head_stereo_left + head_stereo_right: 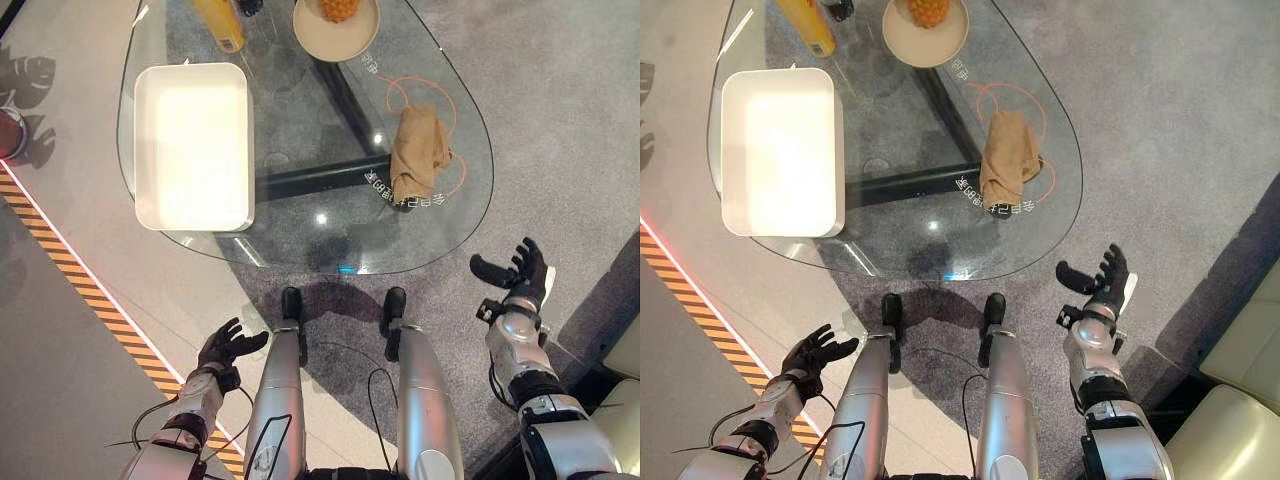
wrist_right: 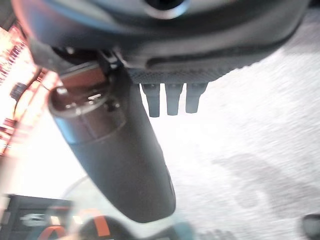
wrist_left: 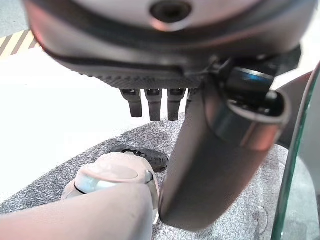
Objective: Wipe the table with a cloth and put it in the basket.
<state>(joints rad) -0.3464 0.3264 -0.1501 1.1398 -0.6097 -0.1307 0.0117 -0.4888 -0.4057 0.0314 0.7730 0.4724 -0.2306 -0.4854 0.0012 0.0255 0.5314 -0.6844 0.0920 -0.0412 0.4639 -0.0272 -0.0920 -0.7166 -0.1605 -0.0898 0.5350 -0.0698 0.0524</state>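
The tan cloth (image 1: 418,152) lay crumpled at the right of the frame on the glass table (image 1: 300,235), close to the table's right-hand curve and untouched by either hand. The white basket (image 1: 193,145), a shallow rectangular tub with nothing in it, sat at the left of the frame on the same glass, its near corner just beside the rim.

The right hand (image 1: 520,268) hung at the lower right, off the table and apart from its edge, fingers spread loose and holding nothing. The left hand (image 1: 228,346) sat at the lower left, well short of the glass, released as well.

From where I stood the edges looked like the main worry. A sideways swipe at the cloth could have pushed it over the rim, since so little glass lay beyond it. Coming up from below, the right hand might have knocked the table's edge, which was transparent and hard to see. Toward the top of the frame stood a bowl (image 1: 336,28) holding what seemed to be a pineapple, and an orange bottle (image 1: 220,22); a long wiping stroke could have caught either. The open glass between cloth and basket gave the best room for moving.
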